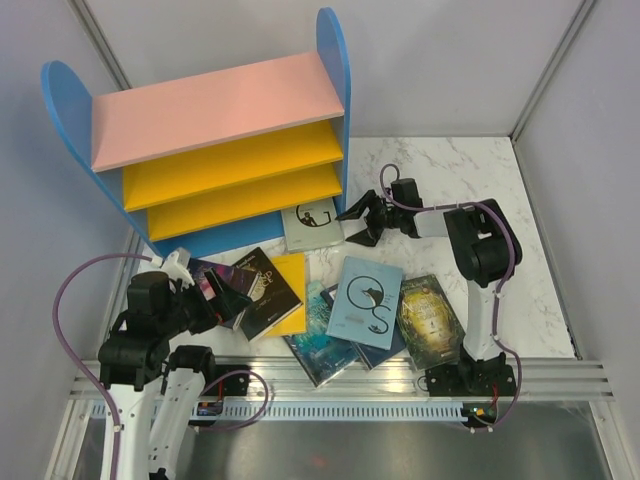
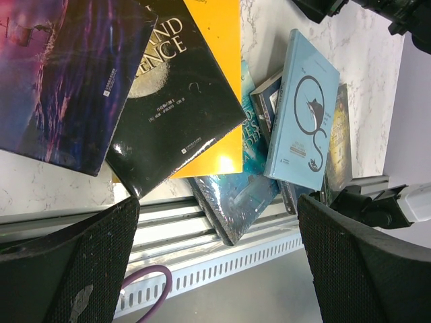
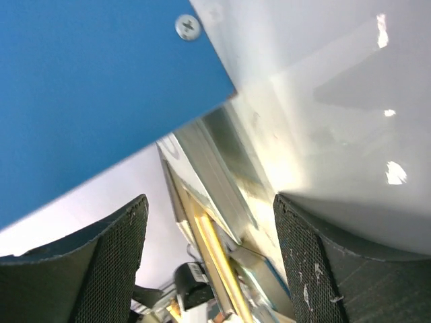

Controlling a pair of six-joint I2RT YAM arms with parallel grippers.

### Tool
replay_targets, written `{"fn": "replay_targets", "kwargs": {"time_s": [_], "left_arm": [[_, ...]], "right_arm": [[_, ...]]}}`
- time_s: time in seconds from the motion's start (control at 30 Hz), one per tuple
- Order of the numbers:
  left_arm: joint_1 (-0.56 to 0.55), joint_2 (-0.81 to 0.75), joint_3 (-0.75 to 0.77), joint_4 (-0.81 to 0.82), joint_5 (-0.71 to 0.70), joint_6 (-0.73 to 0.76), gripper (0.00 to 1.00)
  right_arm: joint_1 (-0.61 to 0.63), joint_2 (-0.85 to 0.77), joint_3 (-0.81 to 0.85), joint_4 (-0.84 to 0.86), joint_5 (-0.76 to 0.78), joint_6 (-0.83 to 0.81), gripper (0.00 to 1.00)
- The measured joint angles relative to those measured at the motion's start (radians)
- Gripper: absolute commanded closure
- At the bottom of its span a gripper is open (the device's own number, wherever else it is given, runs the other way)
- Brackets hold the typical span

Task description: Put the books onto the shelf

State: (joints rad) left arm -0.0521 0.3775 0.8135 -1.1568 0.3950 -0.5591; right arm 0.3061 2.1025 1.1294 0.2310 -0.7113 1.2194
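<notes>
The shelf (image 1: 220, 110) stands at the far left of the marble bench (image 1: 470, 170), with a pink board on top, two yellow boards below and a blue base between rounded blue side panels. No book rests on any of its boards.

The pale grey book (image 1: 312, 222) with the big "G" sits at the foot of the shelf by its right panel. It may be leaning on the base, but the overhead view does not settle that. The right gripper (image 1: 348, 229) is just beside this book's right edge. Its jaws are spread and hold nothing, and the wrist view shows the blue panel close ahead between its fingers.

The other books lie in a loose spread on the near half of the bench. The purple book (image 2: 60, 74) is farthest left and overlaps the black-and-gold book (image 1: 262, 285), which lies on the yellow book (image 1: 292, 305). To the right, the teal book (image 1: 320, 345) lies near the front rail. The light blue book (image 1: 365, 300) rests over the navy book (image 1: 385, 350), and the green-gold book (image 1: 428, 318) is farthest right.

The left gripper (image 1: 228, 298) hangs over the purple and black-and-gold books, its jaws wide apart and empty.
</notes>
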Motion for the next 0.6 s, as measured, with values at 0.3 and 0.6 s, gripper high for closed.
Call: {"fn": "replay_targets", "kwargs": {"time_s": [0.3,0.6], "left_arm": [[0.0,-0.009,0.0,-0.001,0.0,0.0,0.0],[0.0,-0.034,-0.004,-0.002,0.0,0.0,0.0]], "right_arm": [[-0.008,-0.153,-0.071,-0.245,0.106,-0.194,0.31],[0.171,-0.275,-0.156,-0.367,0.267,-0.277,0.88]]}}
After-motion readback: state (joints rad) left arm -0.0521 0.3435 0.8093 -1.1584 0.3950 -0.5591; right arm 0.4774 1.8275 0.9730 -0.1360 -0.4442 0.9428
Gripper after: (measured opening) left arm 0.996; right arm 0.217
